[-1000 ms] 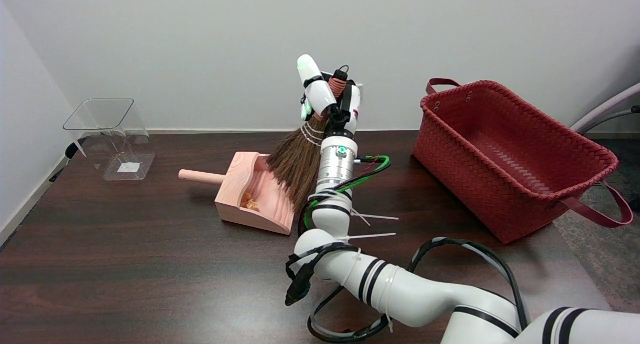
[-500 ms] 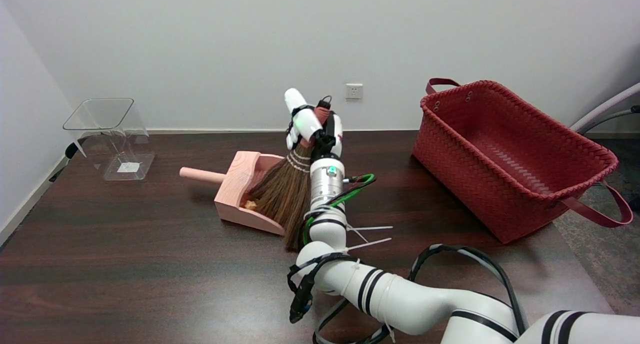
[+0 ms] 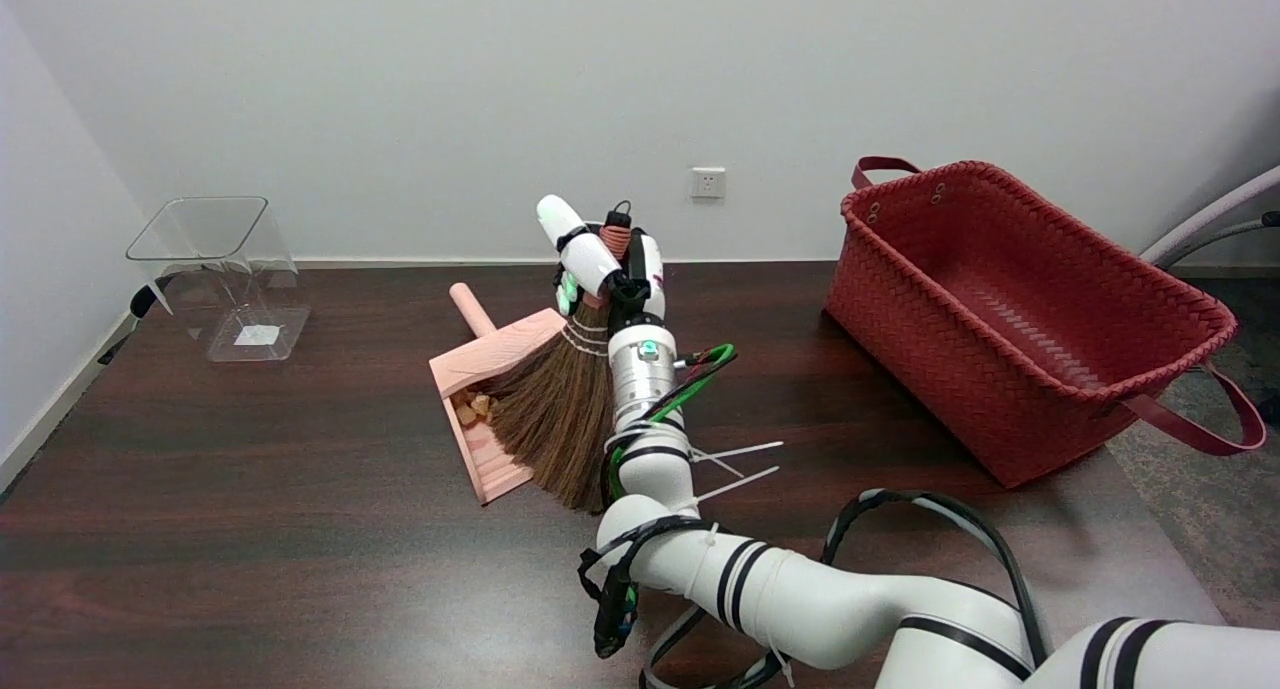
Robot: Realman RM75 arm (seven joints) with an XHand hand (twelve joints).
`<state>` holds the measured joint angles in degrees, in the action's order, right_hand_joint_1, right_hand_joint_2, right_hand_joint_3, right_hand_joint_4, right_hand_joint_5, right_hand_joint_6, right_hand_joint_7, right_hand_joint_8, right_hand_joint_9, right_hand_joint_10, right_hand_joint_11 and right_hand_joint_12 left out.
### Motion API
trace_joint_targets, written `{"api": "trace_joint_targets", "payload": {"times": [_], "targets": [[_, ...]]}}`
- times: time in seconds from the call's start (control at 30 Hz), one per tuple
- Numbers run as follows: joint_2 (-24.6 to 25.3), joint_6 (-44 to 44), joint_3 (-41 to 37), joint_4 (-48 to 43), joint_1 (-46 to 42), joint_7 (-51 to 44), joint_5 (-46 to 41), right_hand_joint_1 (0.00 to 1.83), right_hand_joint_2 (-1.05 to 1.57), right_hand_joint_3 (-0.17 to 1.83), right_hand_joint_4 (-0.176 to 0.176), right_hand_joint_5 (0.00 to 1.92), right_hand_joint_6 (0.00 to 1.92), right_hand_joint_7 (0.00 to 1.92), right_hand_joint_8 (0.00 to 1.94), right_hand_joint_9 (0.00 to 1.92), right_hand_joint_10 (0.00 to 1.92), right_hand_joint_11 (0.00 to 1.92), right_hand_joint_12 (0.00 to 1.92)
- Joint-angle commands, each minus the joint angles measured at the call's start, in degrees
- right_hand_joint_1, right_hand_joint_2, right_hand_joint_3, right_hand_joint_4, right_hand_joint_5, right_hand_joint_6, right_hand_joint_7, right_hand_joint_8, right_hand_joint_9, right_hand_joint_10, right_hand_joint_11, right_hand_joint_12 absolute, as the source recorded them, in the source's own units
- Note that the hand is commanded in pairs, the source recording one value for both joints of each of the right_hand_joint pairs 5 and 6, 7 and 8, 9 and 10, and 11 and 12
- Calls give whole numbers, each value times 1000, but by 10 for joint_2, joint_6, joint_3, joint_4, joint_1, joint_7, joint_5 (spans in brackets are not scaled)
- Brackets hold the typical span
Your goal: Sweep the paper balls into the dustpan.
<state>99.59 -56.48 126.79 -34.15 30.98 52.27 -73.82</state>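
Lying below robot hand [image 3: 603, 261]: paper balls [image 3: 473, 406]

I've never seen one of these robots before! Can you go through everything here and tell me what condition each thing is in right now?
right hand: grips the broom's handle, raised above the table.
broom: tilted, bristles down, spread over the dustpan's mouth.
dustpan: lies flat, handle pointing toward the wall.
paper balls: inside the dustpan, beside the bristles.
red basket: upright, nothing visible inside.
clear container: upright, open-topped.
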Motion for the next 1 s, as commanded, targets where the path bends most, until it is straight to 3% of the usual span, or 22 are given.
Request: {"api": "trace_joint_targets", "payload": {"times": [0.03, 0.37, 1.0], "targets": [[-23, -47, -4, -61, 1, -54, 49, 648, 1571, 68, 0, 1920, 1920, 1920, 1920, 1920, 1920, 1920, 1920], [-50, -49, -13, -165, -23, -134, 44, 679, 1571, 66, 0, 1920, 1920, 1920, 1920, 1920, 1920, 1920, 1920], [-63, -61, -14, -235, -51, -188, 50, 705, 1571, 126, 0, 1920, 1920, 1920, 1920, 1920, 1920, 1920, 1920]]}}
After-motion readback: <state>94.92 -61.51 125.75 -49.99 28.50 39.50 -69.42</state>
